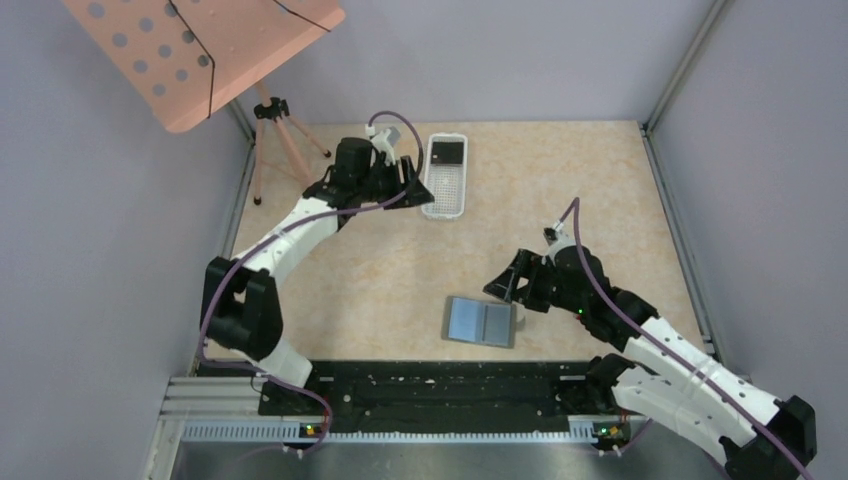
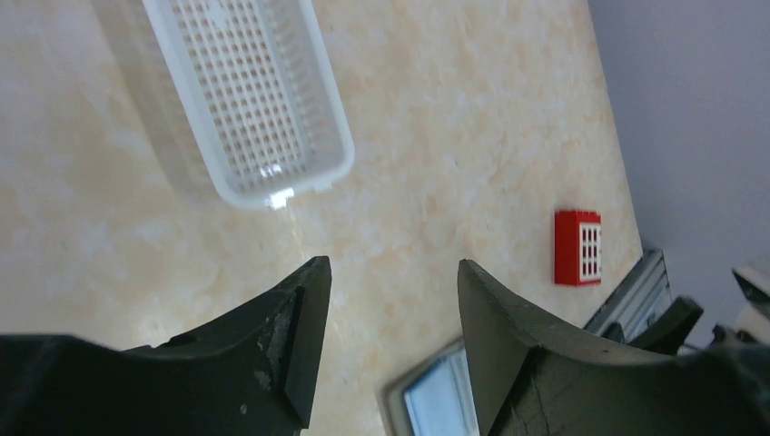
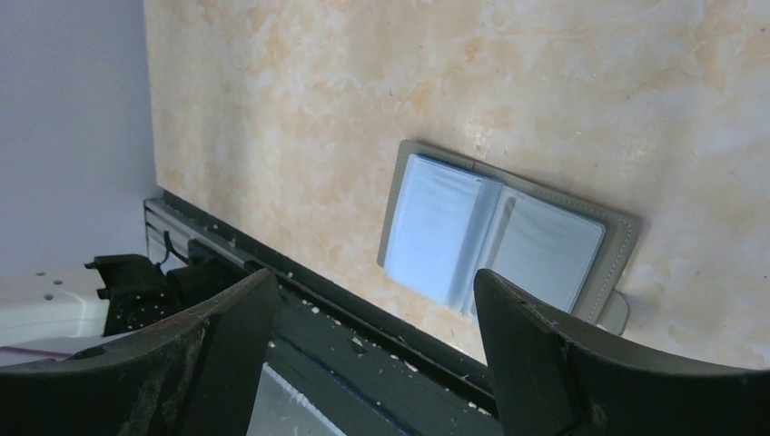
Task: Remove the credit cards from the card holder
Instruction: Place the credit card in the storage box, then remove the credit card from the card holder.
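The flat grey bifold card holder point(image 1: 480, 321) lies open on the beige mottled counter point(image 1: 600, 190), low in the centre of the top view, its blue-grey pockets facing up. In the right wrist view a pale rounded corner point(image 3: 616, 314) pokes out from under its lower right edge; I cannot tell what it is. The right claw point(image 1: 508, 285) hangs just above and to the right of the holder, fingers spread apart and holding nothing. A small red block with white squares point(image 2: 577, 247) sits on the counter at the right of the left wrist view, apart from the holder. The left claw point(image 2: 390, 272), also spread and empty, sits beside a white perforated plastic basket point(image 1: 445, 190) at upper centre, which holds a dark square item point(image 1: 447, 153).
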`<state>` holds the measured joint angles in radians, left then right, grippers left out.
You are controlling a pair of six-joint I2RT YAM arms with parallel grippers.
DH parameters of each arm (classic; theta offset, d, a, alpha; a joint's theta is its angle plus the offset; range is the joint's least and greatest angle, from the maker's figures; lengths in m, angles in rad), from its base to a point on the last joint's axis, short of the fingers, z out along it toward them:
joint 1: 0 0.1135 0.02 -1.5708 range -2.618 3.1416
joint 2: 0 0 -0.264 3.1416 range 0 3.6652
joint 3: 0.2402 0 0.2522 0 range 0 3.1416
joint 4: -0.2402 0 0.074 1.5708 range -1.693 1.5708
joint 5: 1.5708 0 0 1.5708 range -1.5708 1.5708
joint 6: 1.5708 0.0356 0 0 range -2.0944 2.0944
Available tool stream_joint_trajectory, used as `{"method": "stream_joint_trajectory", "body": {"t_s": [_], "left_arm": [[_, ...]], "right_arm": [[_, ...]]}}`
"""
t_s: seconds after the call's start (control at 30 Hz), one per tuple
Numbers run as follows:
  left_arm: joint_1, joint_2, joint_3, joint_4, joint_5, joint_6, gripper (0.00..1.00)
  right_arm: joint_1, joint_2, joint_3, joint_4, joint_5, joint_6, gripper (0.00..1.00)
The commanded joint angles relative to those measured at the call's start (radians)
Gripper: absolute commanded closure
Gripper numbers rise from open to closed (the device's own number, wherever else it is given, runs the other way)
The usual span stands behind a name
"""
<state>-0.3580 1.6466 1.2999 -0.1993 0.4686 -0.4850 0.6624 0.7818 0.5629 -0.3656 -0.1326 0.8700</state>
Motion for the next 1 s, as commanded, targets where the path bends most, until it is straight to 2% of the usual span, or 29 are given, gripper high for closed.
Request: {"method": "stream_joint_trajectory", "body": {"t_s": [0.0,0.2,0.37,0.57,0.83,0.97], "left_arm": [[-0.096,-0.177,-0.143,-0.042,0.045,0.024,0.41],[-0.270,-0.264,-0.403,0.080,0.087,-0.104,0.41],[-0.378,-0.268,-0.479,0.090,0.075,-0.116,0.42],[-0.415,-0.287,-0.541,0.132,0.074,-0.130,0.43],[-0.431,-0.260,-0.606,0.238,0.129,-0.165,0.45],[-0.436,-0.234,-0.620,0.296,0.157,-0.188,0.49]], "right_arm": [[-0.004,-0.120,-0.062,-0.071,0.005,0.061,0.23],[-0.005,-0.311,-0.140,-0.169,0.057,0.103,0.27],[-0.004,-0.393,-0.207,-0.194,0.067,0.124,0.28],[-0.004,-0.391,-0.219,-0.180,0.031,0.137,0.30],[-0.004,-0.383,-0.237,-0.113,-0.010,0.185,0.45],[-0.004,-0.379,-0.276,-0.047,-0.023,0.216,0.52]]}}
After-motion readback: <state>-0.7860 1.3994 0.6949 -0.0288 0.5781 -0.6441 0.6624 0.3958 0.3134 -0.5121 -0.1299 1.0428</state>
